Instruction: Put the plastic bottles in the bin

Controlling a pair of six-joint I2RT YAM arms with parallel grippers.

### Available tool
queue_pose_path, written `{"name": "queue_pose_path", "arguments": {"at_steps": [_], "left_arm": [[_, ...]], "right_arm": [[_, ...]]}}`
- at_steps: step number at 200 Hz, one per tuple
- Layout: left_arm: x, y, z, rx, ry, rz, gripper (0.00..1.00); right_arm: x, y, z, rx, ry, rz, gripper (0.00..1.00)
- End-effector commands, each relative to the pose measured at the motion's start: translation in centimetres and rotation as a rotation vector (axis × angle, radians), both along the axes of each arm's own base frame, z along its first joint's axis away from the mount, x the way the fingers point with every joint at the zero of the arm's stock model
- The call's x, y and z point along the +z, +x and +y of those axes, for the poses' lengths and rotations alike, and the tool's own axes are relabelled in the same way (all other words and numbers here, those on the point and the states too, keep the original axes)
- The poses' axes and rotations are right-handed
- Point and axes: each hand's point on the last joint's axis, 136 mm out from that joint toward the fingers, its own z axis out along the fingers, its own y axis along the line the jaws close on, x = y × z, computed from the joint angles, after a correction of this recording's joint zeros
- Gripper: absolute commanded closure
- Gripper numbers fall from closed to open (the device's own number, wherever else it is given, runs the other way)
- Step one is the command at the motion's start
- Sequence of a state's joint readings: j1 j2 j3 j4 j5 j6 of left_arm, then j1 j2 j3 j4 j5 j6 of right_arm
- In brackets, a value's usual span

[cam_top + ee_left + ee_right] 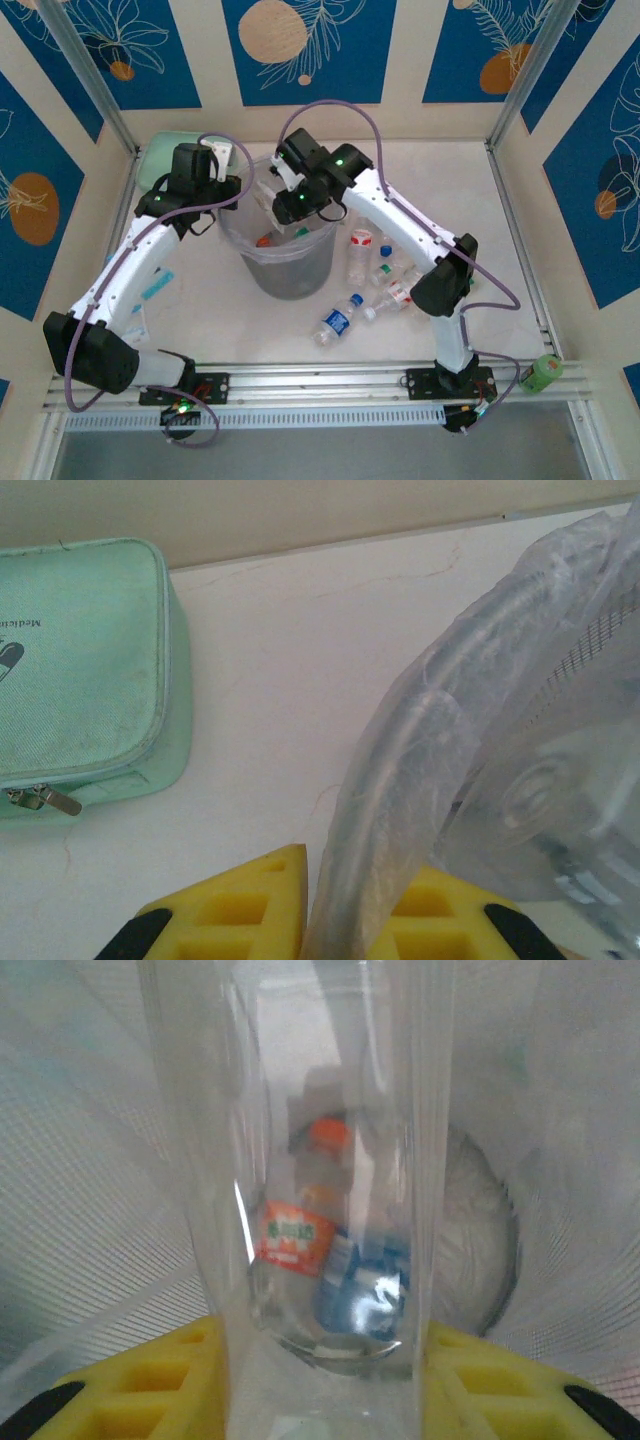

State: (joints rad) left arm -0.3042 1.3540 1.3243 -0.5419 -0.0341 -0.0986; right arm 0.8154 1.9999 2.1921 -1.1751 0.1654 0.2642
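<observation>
The bin (290,275) stands on the bench (440,170) a little left of its middle, its clear liner bag folded out over the rim. The left hand (222,182) is at the bin's left rim. In the left wrist view its yellow pads (245,905) are clenched on the rim and liner (one pad outside the wall, the other inside). The mint-green pouch (160,155) lies flat at the far left corner of the bench, apart from the bin.

The right hand (283,207) hangs over the bin's open mouth. It is clenched on a clear bottle (320,1110), which stands between its pads (165,1380) in the right wrist view. Seen through that bottle, two more lie on the bin's floor: a red-labelled one (298,1232) with an orange-red cap and, touching it, a blue-labelled one (368,1285).

The other plastic bottles (385,268) lie loose on the bench just right of the bin, towards the near edge. Among them, a blue-labelled bottle (338,320) is nearest that edge.
</observation>
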Motion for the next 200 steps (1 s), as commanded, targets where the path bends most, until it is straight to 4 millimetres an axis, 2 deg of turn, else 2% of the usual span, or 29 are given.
{"name": "queue_pose_path", "arguments": {"at_steps": [1,72,118,130,144,160,182,200], "left_arm": [[-3.9,-0.5,0.5,0.014,0.066,0.097,1.00],[-3.6,-0.7,0.2,0.002,0.068,0.085,1.00],[-3.7,-0.7,0.0,-0.003,0.077,0.083,1.00],[-3.7,-0.8,-0.1,-0.007,0.080,0.083,1.00],[-3.6,-0.8,-0.1,-0.008,0.082,0.079,1.00],[-3.4,-0.9,0.0,-0.005,0.086,0.071,1.00],[-3.5,-0.8,0.1,0.000,0.101,0.067,1.00],[-3.5,-0.8,0.1,-0.001,0.102,0.065,1.00]], "right_arm": [[-0.6,0.1,0.6,-0.034,0.035,0.024,0.86],[-9.3,1.3,1.7,-0.089,-0.044,0.107,0.76],[-12.7,1.0,2.0,-0.120,-0.028,0.142,0.67],[-13.4,0.7,2.4,-0.109,0.008,0.142,0.61],[-13.6,0.7,2.4,-0.101,0.014,0.123,0.54],[-12.9,0.7,2.3,-0.093,0.010,0.085,0.44],[-10.8,0.7,2.2,-0.078,0.021,0.045,0.29],[-8.7,0.5,2.0,-0.058,0.035,0.012,0.21]]}}
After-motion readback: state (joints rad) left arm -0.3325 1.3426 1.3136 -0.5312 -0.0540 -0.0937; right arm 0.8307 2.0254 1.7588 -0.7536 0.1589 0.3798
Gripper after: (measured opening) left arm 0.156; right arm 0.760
